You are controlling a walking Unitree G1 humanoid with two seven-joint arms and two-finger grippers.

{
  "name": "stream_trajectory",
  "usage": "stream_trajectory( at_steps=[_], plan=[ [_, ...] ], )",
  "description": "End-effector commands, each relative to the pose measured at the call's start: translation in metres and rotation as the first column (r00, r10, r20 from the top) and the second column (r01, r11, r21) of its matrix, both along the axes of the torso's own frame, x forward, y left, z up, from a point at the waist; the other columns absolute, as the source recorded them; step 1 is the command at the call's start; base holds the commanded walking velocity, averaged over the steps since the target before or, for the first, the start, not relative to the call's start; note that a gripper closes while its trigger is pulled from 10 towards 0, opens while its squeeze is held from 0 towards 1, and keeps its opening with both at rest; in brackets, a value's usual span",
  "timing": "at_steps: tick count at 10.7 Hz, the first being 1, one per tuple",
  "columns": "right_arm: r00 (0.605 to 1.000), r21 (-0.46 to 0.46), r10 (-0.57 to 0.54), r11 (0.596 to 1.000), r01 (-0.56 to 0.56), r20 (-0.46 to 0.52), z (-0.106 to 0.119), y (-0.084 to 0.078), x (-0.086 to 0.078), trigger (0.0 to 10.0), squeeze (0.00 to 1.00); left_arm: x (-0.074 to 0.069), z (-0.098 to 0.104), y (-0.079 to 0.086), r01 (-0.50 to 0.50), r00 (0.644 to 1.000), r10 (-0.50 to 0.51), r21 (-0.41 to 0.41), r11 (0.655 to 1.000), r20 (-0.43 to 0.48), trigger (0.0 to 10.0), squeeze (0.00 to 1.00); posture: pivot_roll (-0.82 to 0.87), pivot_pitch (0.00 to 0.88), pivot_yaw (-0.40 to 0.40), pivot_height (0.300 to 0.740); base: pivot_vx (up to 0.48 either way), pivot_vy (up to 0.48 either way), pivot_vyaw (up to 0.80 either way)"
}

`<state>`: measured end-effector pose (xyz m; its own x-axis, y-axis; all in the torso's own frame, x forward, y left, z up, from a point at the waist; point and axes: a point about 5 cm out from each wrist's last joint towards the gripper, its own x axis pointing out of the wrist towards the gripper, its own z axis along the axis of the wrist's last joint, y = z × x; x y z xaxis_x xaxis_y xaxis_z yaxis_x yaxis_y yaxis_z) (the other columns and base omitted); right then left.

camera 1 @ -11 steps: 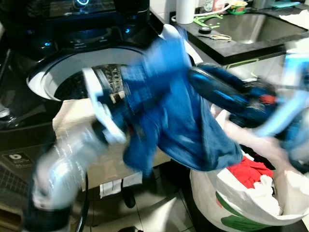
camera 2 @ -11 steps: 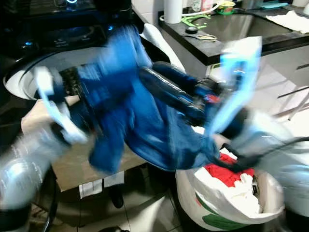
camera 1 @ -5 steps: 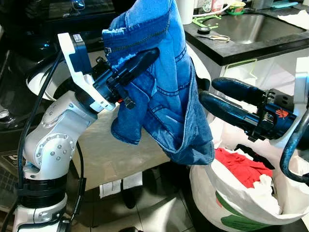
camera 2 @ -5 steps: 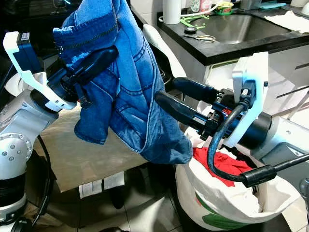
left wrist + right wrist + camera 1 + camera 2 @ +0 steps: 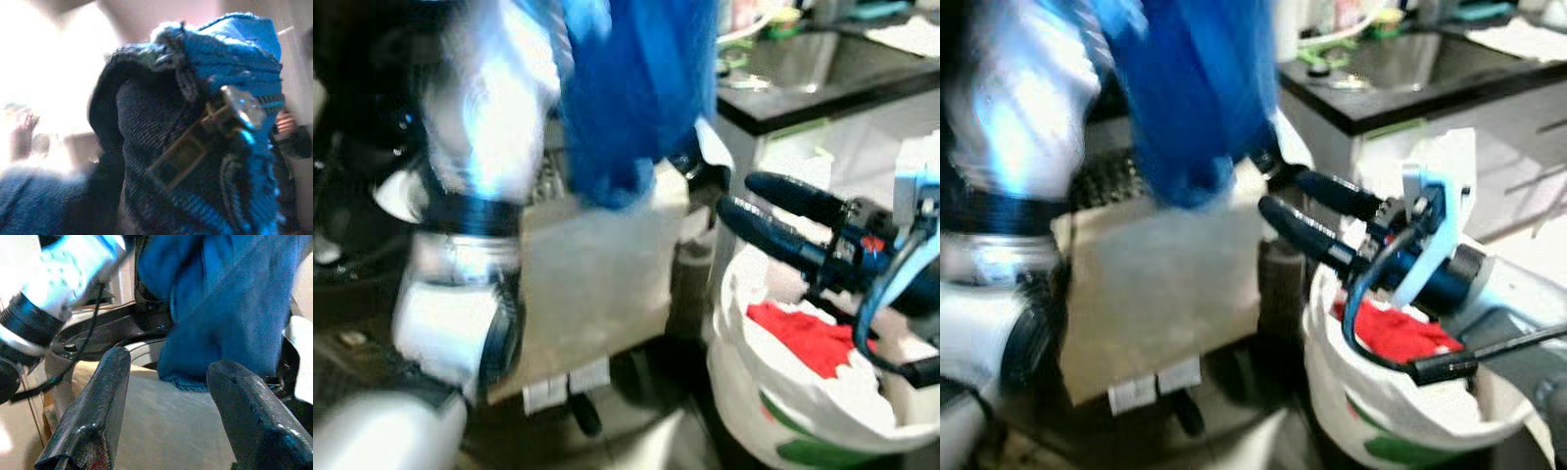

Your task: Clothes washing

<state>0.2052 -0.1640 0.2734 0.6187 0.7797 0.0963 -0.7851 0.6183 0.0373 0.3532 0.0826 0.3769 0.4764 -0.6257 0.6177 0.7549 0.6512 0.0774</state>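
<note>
The jeans (image 5: 631, 93) hang from my raised left arm (image 5: 475, 196), long axis close to vertical, the loose end pointing down toward the washer rim (image 5: 396, 191) and the beige sheet (image 5: 592, 269) draped over the washer's front. In my left wrist view the denim is pressed right up against the camera, a metal zipper pull (image 5: 239, 105) and its teeth running slantwise across it. My left gripper's fingers are buried in cloth, so I cannot tell how they stand, though the jeans are plainly carried by that arm.

Half a second ago I held the jeans lower, in front of my chest, bunched over my left fingers and hanging down to the bag's rim. Now they are higher and further over the washer, their lower edge level with the sheet's top. My left arm has swung up and is heavily blurred.

My right gripper (image 5: 759, 201) stays out over the white laundry bag (image 5: 773, 411), fingers apart and holding nothing, pointed toward the washer. In its wrist view the jeans hang beyond both fingers (image 5: 93, 416), clear of them. A red garment (image 5: 798, 338) lies in the bag. The sink (image 5: 1400, 54) sits in the dark counter behind.

No writing is readable.
</note>
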Motion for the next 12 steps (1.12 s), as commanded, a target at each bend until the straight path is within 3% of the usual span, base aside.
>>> stream_trajectory(
  at_steps=[1, 4, 5, 6, 7, 8, 9, 10, 11, 12],
  plan=[
    [0.999, 0.007, 0.001, 1.0, -0.001, 0.035, 0.005, 0.001, -0.001, 10.0, 0.0, 0.009, 0.013, 0.011, -0.137, 0.989, 0.138, -0.013, 0.99, 0.045, 0.0, 0.0, -0.09, 0.0, 0.107, 0.74, 0.0, 0.0, 0.0],
    [0.999, 0.005, -0.029, 1.0, 0.028, 0.042, 0.004, 0.001, 0.007, 10.0, 0.0, 0.034, 0.007, 0.01, -0.389, 0.921, 0.389, 0.027, 0.921, 0.011, 0.0, 0.0, -0.09, 0.0, 0.099, 0.74, 0.0, 0.0, 0.0],
    [0.998, 0.008, -0.055, 0.998, 0.055, 0.037, 0.003, 0.0, 0.009, 10.0, 0.0, 0.045, 0.007, 0.009, -0.505, 0.862, 0.506, 0.06, 0.861, -0.004, 0.0, 0.0, -0.09, 0.0, 0.097, 0.74, 0.0, 0.0, 0.0],
    [0.99, -0.001, -0.133, 0.991, 0.134, 0.036, 0.0, -0.004, 0.017, 10.0, 0.0, 0.056, 0.004, 0.011, -0.653, 0.752, 0.658, 0.111, 0.75, -0.024, 0.0, 0.0, -0.09, 0.0, 0.109, 0.74, 0.0, 0.0, 0.0],
    [0.987, -0.002, -0.159, 0.987, 0.159, 0.04, 0.0, -0.005, 0.019, 10.0, 0.0, 0.061, 0.001, 0.028, -0.765, 0.634, 0.77, 0.087, 0.638, -0.076, 0.0, 0.0, -0.1, 0.001, 0.117, 0.74, 0.0, 0.0, 0.0],
    [0.985, -0.002, -0.168, 0.986, 0.168, 0.04, -0.001, -0.006, 0.019, 10.0, 0.0, 0.063, -0.003, 0.041, -0.821, 0.557, 0.826, 0.091, 0.563, -0.09, 0.0, 0.0, -0.1, 0.0, 0.12, 0.74, 0.0, 0.0, 0.0],
    [0.985, -0.026, -0.169, 0.985, 0.17, 0.033, -0.004, -0.005, 0.017, 10.0, 0.0, 0.066, -0.013, 0.06, -0.881, 0.445, 0.892, 0.142, 0.452, -0.078, 0.0, 0.0, -0.1, 0.003, 0.122, 0.74, 0.0, 0.0, 0.0],
    [0.991, -0.083, -0.134, 0.987, 0.135, 0.016, -0.011, -0.001, 0.013, 10.0, 0.0, 0.069, -0.025, 0.069, -0.897, 0.391, 0.918, 0.201, 0.395, -0.059, 0.0, 0.0, -0.1, 0.003, 0.123, 0.74, 0.0, 0.0, 0.0],
    [0.994, -0.218, -0.102, 0.972, 0.09, -0.043, -0.029, 0.003, 0.008, 10.0, 0.0, 0.07, -0.038, 0.073, -0.894, 0.368, 0.929, 0.255, 0.367, -0.047, 0.0, 0.0, -0.1, 0.006, 0.123, 0.74, 0.0, 0.0, 0.0],
    [0.968, -0.351, -0.242, 0.913, 0.207, -0.058, -0.049, -0.008, 0.018, 10.0, 0.0, 0.072, -0.053, 0.074, -0.886, 0.356, 0.934, 0.305, 0.348, -0.032, 0.0, 0.0, -0.1, 0.015, 0.141, 0.74, 0.0, 0.0, 0.0]
  ],
)
